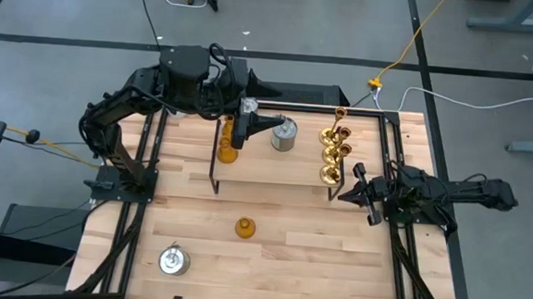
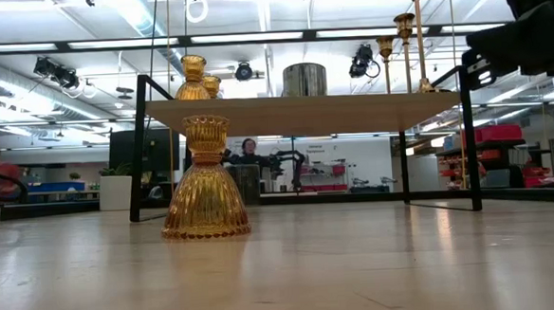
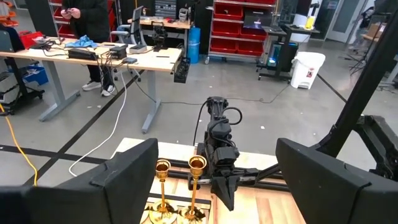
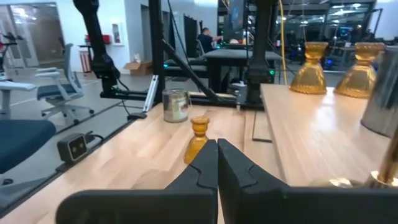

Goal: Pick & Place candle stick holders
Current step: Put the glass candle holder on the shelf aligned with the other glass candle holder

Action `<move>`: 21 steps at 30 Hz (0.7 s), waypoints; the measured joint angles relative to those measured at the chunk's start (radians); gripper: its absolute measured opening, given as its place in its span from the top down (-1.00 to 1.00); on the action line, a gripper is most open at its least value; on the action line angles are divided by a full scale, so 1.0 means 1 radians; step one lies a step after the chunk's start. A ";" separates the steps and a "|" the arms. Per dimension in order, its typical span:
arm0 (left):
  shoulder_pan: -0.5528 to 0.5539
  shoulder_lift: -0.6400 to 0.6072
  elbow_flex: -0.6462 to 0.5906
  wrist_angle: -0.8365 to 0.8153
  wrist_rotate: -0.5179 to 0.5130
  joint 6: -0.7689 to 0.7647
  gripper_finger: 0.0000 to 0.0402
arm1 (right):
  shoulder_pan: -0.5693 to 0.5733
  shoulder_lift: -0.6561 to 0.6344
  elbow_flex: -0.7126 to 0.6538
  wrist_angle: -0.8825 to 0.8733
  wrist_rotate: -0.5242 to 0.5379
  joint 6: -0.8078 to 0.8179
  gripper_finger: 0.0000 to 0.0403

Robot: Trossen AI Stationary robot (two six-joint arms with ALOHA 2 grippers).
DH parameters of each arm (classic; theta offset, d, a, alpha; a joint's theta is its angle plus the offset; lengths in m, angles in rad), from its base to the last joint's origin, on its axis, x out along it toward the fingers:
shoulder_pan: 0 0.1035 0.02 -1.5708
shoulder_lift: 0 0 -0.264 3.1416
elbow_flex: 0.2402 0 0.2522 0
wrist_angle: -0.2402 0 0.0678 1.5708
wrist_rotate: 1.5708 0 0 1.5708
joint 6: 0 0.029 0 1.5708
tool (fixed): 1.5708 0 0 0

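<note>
High view: 2 holders are off the rack. The amber glass holder (image 1: 244, 227) stands upright at lower centre of the frame on the bare wooden table (image 1: 316, 255); its long axis is vertical. The silver can-shaped holder (image 1: 173, 261) stands at lower left, well apart from it. On the wooden rack (image 1: 275, 167), centre frame, are 2 amber holders (image 1: 227, 145) at the left end, 1 silver can holder (image 1: 285, 135) mid-shelf and a row of brass holders (image 1: 332, 155) at the right end.

Left gripper (image 1: 266, 124) hangs over the rack top, jaws wide and empty, just beside the shelf's silver can. Right gripper (image 1: 353, 184) sits at the rack's right end, near the brass row, jaws closed on nothing.

Key relation: the loose amber holder lies toward the frame's bottom from both grippers, slightly left of the left gripper's fingers and well left of the right gripper's. Judgement: the right gripper looks slightly nearer. In the right wrist view its shut tips point at this amber holder (image 4: 198, 138), so it must open before any grasp.
</note>
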 joint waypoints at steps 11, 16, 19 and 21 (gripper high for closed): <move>0.001 0.000 0.000 0.000 0.000 0.002 -0.66 | -0.004 0.000 0.000 0.000 0.000 0.022 0.98; 0.001 0.000 0.000 0.000 0.000 0.000 -0.66 | -0.004 0.000 0.000 0.000 0.000 0.028 0.95; 0.001 0.000 0.000 0.000 0.000 -0.003 -0.66 | -0.004 0.000 0.000 0.000 0.000 0.029 0.94; 0.001 0.000 0.000 0.000 -0.008 -0.004 -0.66 | -0.004 0.000 0.000 0.000 0.000 0.028 0.94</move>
